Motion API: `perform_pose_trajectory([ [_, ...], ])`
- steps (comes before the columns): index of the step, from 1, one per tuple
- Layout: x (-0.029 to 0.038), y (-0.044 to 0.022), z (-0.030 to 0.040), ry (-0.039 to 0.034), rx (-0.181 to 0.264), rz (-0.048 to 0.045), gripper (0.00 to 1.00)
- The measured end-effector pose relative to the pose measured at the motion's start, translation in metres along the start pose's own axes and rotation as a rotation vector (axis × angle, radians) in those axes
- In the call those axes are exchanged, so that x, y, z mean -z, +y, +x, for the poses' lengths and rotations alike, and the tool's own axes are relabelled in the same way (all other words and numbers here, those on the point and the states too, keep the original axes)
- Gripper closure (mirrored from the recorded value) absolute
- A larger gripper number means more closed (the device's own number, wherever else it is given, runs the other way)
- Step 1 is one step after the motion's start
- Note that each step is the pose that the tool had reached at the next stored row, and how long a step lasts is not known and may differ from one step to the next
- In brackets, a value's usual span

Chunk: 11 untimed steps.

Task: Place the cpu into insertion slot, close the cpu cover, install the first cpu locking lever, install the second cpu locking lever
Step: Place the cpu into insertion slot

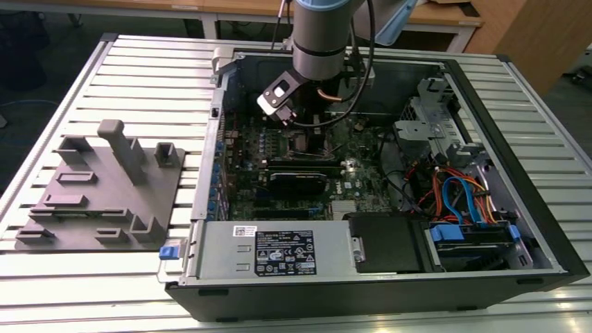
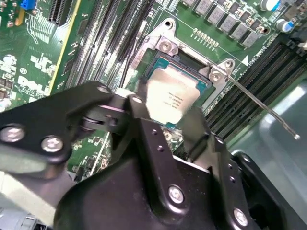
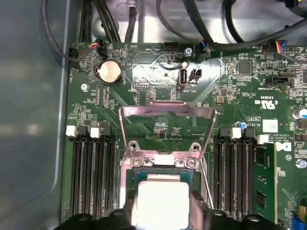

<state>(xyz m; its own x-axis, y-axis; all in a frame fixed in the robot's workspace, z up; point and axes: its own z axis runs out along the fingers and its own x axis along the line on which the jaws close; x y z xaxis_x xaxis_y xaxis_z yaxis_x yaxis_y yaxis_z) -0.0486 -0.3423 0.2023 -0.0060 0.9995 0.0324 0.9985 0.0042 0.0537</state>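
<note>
The arm (image 1: 319,41) reaches down into the open case (image 1: 518,208), which lies on the slatted table (image 1: 138,62). A grey fixture plate (image 1: 102,187) sits beside the case on the exterior view's left.

In the second wrist view the gripper (image 2: 167,109) has its black fingers (image 2: 139,115) drawn in just to chip width, no longer holding the cpu (image 2: 170,93). The cpu's silver top faces up. It is right at the insertion slot (image 2: 189,61), whose far rim shows past it. I cannot tell whether it is seated or just above.

In the first wrist view the cpu cover (image 3: 144,112) stands swung open on the slot's far side, with board showing through its window. A thin lever (image 2: 261,109) sticks out sideways, unlatched, over the memory slots (image 2: 268,62).
</note>
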Motion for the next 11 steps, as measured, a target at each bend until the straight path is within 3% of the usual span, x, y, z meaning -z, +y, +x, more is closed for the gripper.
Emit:
perform_pose_trajectory([
  [5,0.0051,0.0003,0.0002,0.0000,0.000,0.0012,0.64],
  [6,0.0053,0.0003,0.0002,0.0002,0.000,0.0014,0.64],
  [11,0.0054,0.0003,0.0002,0.0001,0.000,0.0016,0.88],
])
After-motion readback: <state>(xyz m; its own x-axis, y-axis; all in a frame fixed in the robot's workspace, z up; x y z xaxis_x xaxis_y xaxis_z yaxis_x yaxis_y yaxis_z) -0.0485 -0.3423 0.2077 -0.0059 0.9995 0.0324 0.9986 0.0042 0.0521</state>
